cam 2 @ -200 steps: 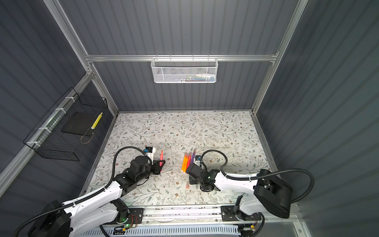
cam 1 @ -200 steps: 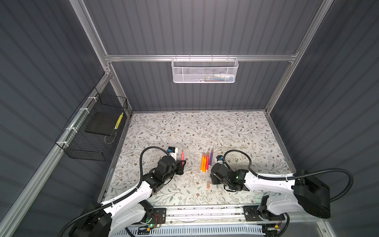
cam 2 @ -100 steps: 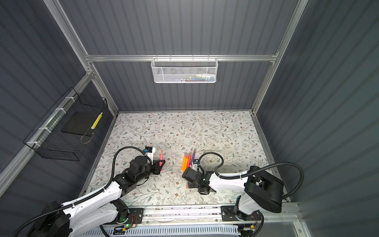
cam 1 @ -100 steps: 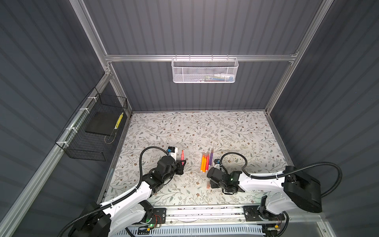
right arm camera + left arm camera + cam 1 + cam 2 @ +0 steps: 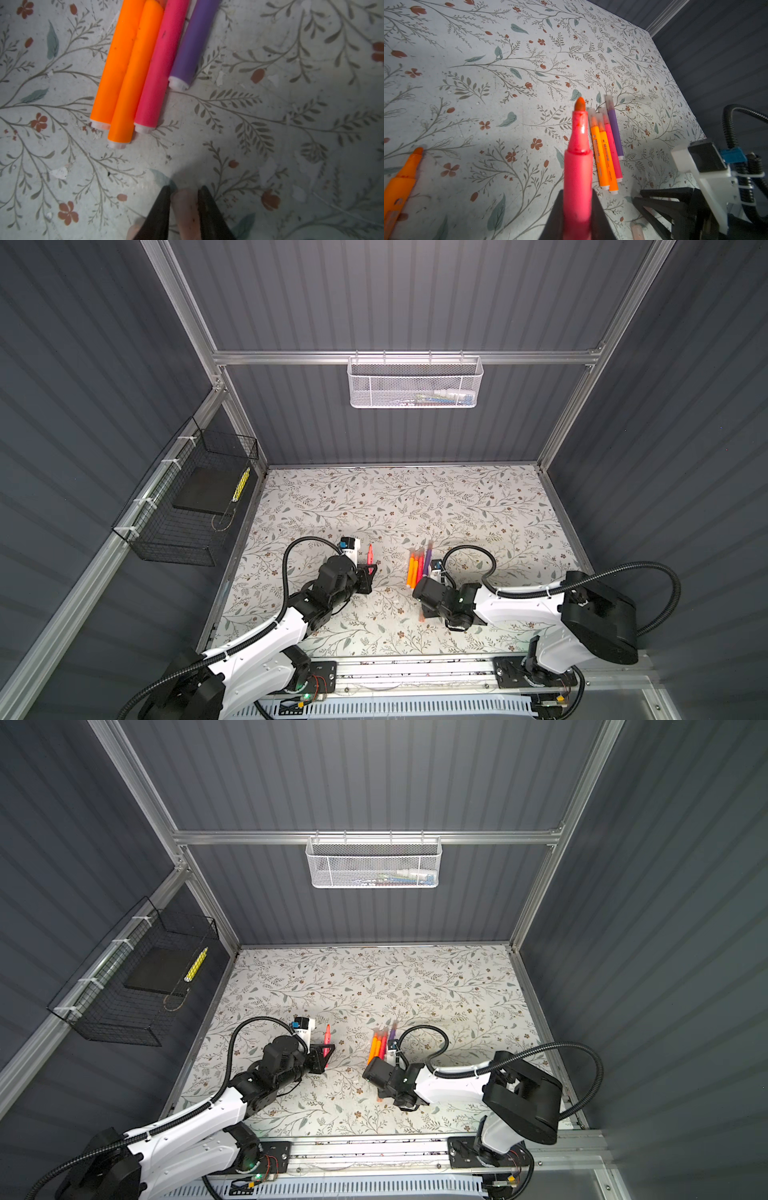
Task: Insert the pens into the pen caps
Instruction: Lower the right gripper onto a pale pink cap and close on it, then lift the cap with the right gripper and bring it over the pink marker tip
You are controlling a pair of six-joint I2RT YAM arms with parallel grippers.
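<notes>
4 pens (image 5: 415, 572) lie together on the table (image 5: 415, 506).

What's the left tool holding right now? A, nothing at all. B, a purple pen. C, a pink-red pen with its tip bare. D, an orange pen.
C: in the left wrist view the left tool is shut on the pink-red pen, whose tip carries no cap.

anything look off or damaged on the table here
Yes: the floral table cover is worn, with white flaked patches showing in the right wrist view. One uncapped orange pen also lies alone, apart from the four capped pens.
</notes>
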